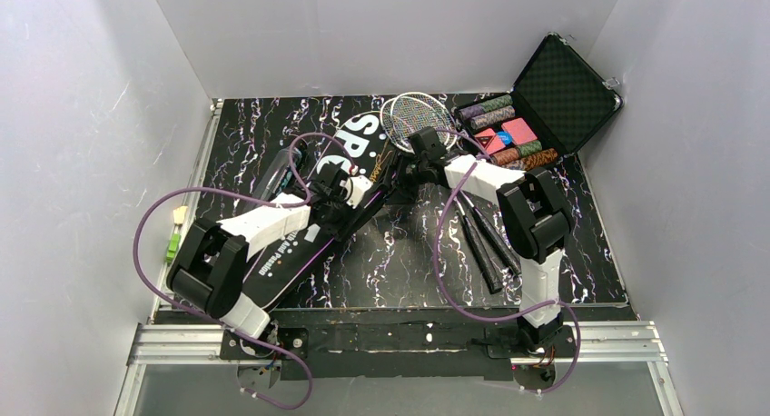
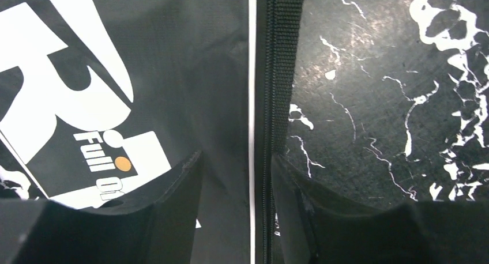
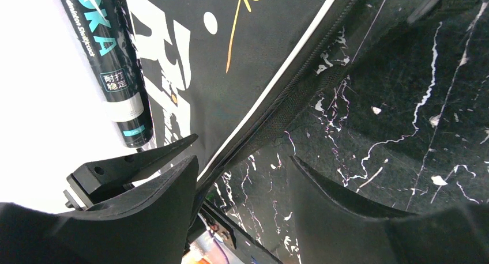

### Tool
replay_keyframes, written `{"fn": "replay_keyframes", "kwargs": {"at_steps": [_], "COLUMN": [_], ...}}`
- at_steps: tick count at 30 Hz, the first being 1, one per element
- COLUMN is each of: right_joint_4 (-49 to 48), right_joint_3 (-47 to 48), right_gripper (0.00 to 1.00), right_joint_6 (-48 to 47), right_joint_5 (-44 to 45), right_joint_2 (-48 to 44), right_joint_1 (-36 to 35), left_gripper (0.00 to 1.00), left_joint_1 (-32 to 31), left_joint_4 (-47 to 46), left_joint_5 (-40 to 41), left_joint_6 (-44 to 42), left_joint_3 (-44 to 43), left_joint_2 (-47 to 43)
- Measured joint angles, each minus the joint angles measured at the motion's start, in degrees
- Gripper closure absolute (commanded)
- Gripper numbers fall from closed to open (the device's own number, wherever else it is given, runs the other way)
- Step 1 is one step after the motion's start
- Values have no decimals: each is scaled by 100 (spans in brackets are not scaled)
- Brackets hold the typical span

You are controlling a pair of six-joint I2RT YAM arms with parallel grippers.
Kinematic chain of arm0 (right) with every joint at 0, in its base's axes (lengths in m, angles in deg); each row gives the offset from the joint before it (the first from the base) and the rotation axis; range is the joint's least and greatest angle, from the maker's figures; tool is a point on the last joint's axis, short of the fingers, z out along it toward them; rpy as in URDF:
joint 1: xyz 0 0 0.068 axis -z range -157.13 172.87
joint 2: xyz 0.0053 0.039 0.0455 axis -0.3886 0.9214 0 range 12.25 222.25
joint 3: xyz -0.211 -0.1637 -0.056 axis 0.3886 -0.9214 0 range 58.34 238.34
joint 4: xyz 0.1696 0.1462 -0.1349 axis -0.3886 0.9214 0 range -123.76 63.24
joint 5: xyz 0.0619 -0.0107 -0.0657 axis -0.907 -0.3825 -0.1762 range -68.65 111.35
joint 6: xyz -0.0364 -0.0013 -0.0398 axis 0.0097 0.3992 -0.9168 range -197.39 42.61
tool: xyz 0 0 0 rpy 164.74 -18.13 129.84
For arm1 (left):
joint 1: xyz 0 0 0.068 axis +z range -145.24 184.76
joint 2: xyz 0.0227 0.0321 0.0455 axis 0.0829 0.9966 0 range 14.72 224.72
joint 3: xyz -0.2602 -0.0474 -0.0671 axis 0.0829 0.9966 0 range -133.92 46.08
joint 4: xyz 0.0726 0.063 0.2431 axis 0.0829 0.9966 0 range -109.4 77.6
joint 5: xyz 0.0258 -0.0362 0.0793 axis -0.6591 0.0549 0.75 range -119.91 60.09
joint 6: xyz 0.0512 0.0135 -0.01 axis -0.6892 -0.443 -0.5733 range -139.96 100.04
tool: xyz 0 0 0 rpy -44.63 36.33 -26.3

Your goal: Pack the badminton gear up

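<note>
Straddling the edge of the diagonal bag (image 1: 360, 131), left end effector (image 2: 235, 157) and right end effector (image 3: 245, 160) gape.

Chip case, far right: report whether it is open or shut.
Open. The case lid stands raised, its foam lining facing the camera, the chips exposed.

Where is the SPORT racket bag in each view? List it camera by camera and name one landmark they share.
Top external: the racket bag lies diagonally from lower left to upper centre.
Left wrist: the bag fills the left half, its zipper edge running down the middle.
Right wrist: the bag spans the upper centre, its edge slanting down-left.
Shared landmark: the white-veined black tabletop beside the bag's edge.
</note>
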State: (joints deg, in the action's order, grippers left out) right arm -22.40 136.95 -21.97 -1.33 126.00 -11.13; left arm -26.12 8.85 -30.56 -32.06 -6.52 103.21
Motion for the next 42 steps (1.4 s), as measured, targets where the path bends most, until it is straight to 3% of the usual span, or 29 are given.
{"fn": "replay_keyframes", "kwargs": {"at_steps": [12, 15, 20, 32, 42], "right_joint_4": [0, 2, 4, -28, -367], "right_joint_3": [0, 0, 0, 2, 385], "right_gripper": [34, 34, 34, 34, 35], "right_joint_6": [-2, -4, -7, 210, 697], "right_joint_5": [4, 4, 11, -44, -262], "right_joint_2": [0, 0, 0, 0, 120], "right_joint_1": [-26, -26, -26, -76, -251], "left_gripper": [54, 64, 100, 100, 100], "left_joint_1": [0, 0, 0, 0, 2], "left_joint_4": [55, -2, -70, 372, 529], "left_joint_5": [-382, -308, -192, -417, -498], "left_joint_6": [-319, -422, -570, -68, 81], "left_joint_3": [44, 44, 44, -160, -227], "left_joint_2": [-153, -17, 260, -411, -461]}}
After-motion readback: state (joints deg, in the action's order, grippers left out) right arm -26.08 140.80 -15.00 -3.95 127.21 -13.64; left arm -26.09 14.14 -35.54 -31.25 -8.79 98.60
